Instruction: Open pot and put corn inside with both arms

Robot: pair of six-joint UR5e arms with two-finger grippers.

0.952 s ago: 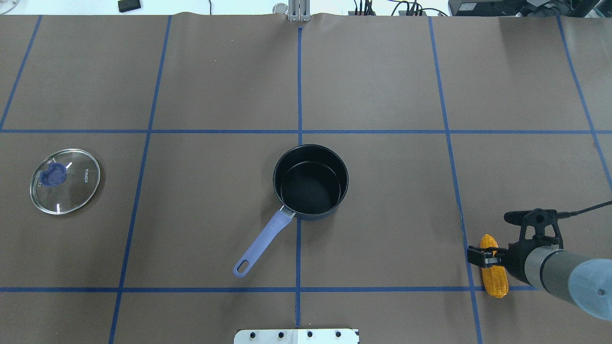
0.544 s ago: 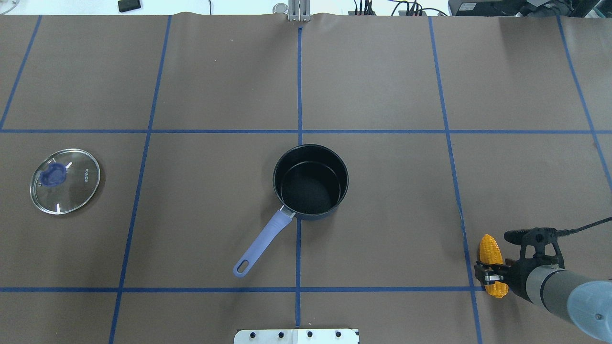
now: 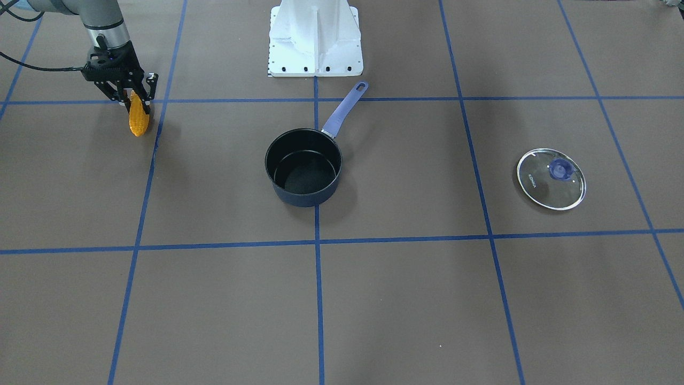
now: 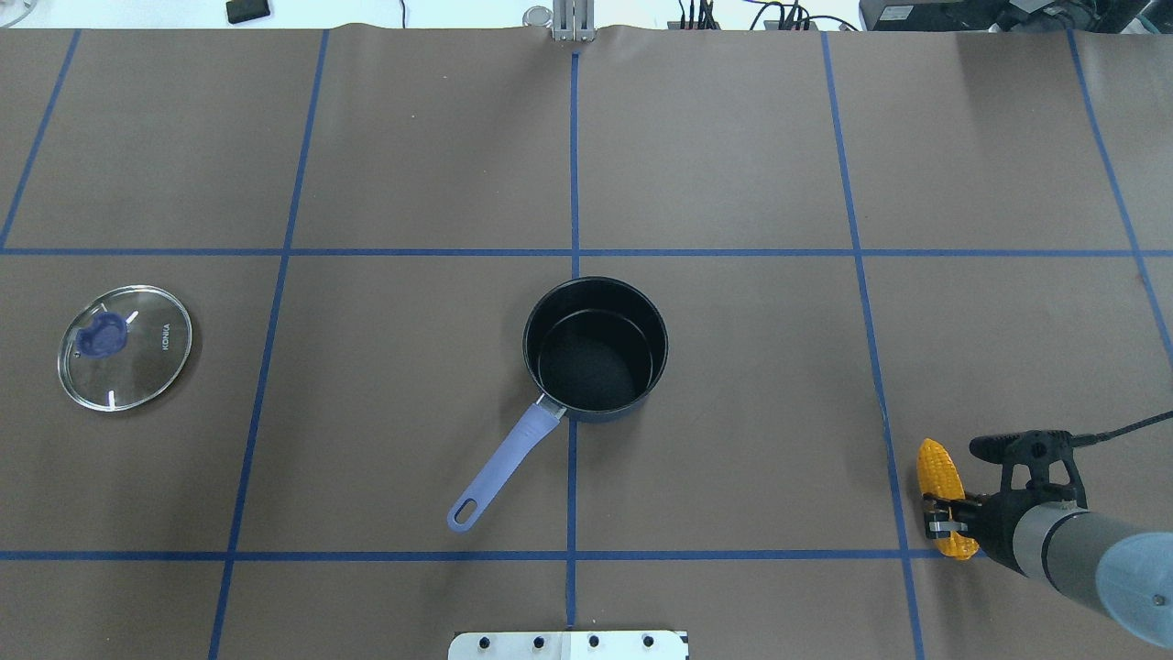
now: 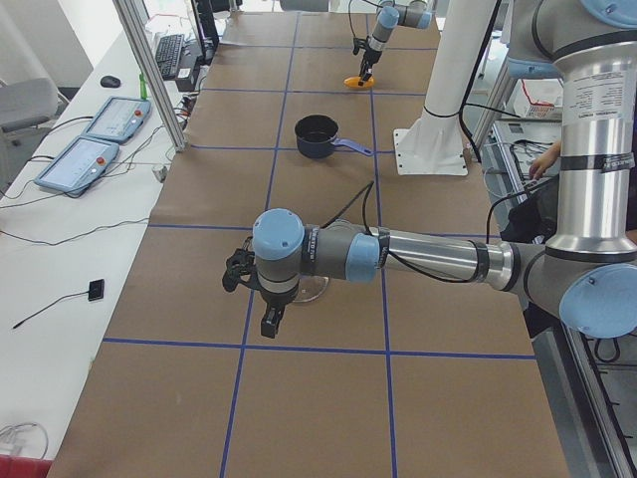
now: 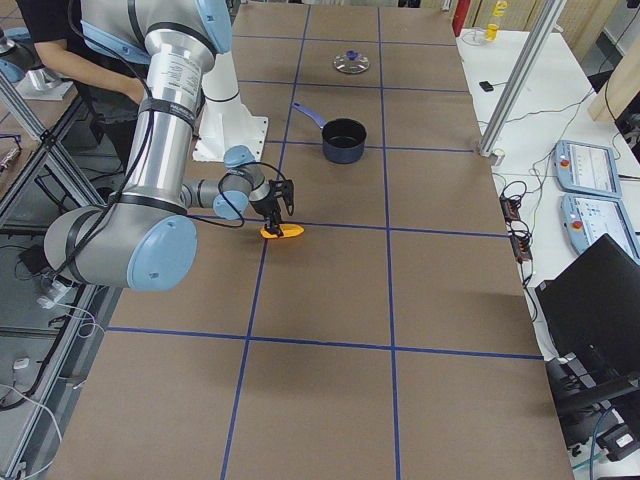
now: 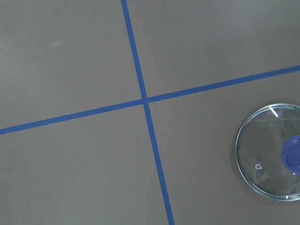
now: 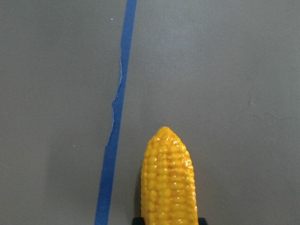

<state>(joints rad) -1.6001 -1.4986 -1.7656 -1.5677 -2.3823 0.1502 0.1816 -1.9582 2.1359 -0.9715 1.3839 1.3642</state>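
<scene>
Against the overhead frame from half a second ago, I record the right claw [image 4: 937,516] drawn narrower and now pinching the thick half of the orange-yellow tapered corn cob [image 4: 939,472]. The cob's tip sits slightly higher in that view. The cob is well apart from the dark blue saucepan with a lavender handle [image 4: 596,295], to the robot's right of it and nearer the robot's base.

The right wrist view shows the kernel rows and a blue tape line [image 8: 115,117] just beside the cob. The left claw [image 5: 269,319] shows only in the left side view, near the round glass lid with a blue knob [image 4: 126,348]. I cannot tell whether it is spread or pressed together.

The saucepan stands open, its black bottom bare. The lid lies flat on the brown tabletop [image 4: 733,183], well apart from the saucepan on the robot's left.
</scene>
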